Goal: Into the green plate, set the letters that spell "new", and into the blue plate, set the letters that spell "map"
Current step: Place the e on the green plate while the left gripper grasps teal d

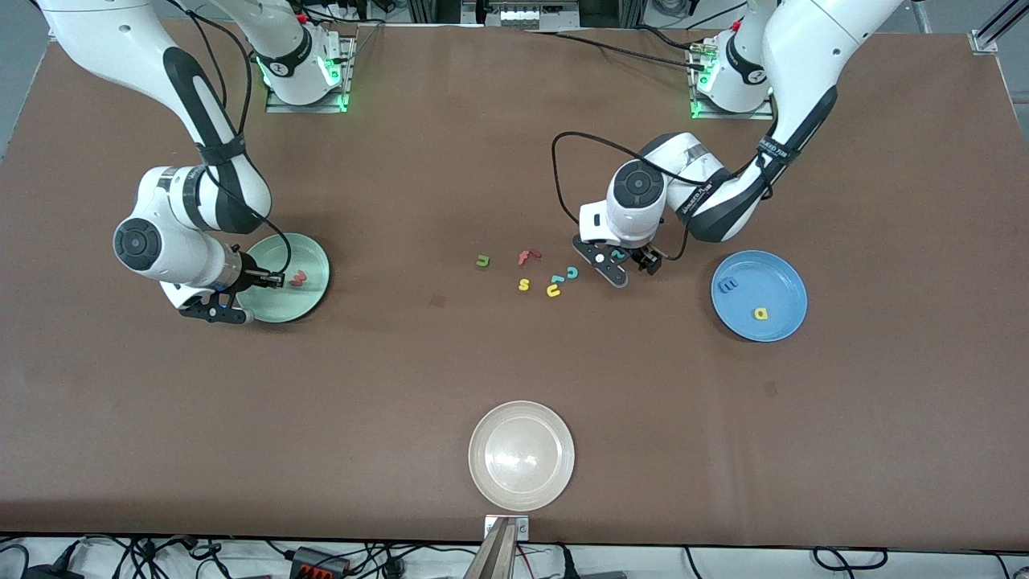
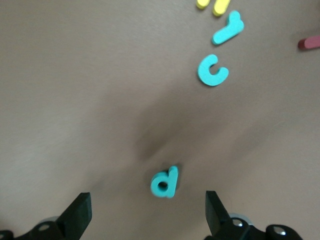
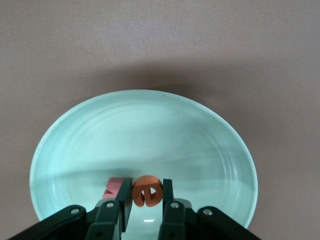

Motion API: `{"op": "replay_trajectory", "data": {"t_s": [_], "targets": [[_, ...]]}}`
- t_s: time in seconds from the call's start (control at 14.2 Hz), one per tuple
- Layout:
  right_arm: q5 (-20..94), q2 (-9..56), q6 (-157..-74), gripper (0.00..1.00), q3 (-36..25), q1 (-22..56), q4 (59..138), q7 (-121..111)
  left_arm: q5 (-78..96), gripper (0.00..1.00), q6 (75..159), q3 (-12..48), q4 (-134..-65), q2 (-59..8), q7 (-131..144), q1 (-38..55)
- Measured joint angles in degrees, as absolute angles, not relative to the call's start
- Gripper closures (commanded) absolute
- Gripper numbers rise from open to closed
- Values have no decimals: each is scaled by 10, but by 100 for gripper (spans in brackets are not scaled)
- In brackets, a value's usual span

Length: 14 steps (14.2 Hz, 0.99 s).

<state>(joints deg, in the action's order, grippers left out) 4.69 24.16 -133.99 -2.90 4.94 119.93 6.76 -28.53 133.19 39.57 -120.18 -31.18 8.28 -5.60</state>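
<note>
The pinkish-red foam "w" (image 1: 298, 279) lies in the round mint-green plate (image 1: 309, 304); the blue "m" (image 1: 728, 285) and yellow "a" (image 1: 760, 313) (nearer the front camera) lie in the round sky-blue plate (image 1: 784, 322).

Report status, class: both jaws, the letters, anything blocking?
Right gripper shut on orange "e" over green plate; "w" already in. Left gripper open, over teal "p". Teal "c" close by.
</note>
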Motion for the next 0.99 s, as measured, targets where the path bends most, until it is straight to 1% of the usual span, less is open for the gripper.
{"op": "replay_trajectory", "data": {"t_s": [0.07,0.21,0.28,0.35,0.49,0.57,0.71,0.85,0.92,0.99], "targets": [[47,245,-1342,0,-29,47,1199,68,-287,3,1350,394,-1217,-312,83,-63],[47,247,-1343,0,-29,40,1199,67,-289,14,1362,393,-1229,-315,82,-71],[47,246,-1343,0,-29,39,1198,67,-293,24,1363,393,-1231,-318,81,-71],[47,243,-1343,0,-26,40,1195,67,-303,28,1364,393,-1231,-320,81,-70],[47,235,-1343,0,-15,52,1186,70,-318,33,1365,393,-1231,-324,81,-70],[47,232,-1344,0,-11,68,1178,71,-320,40,1367,393,-1231,-327,81,-71],[48,229,-1346,0,-8,125,1155,77,-322,68,1378,393,-1231,-334,81,-71],[48,231,-1346,0,-7,181,1131,89,-322,83,1382,393,-1230,-337,85,-71],[48,234,-1346,2,-7,203,1123,91,-323,92,1382,393,-1229,-337,88,-71],[49,240,-1347,12,-6,222,1116,94,-323,96,1382,393,-1228,-337,89,-72]]}}
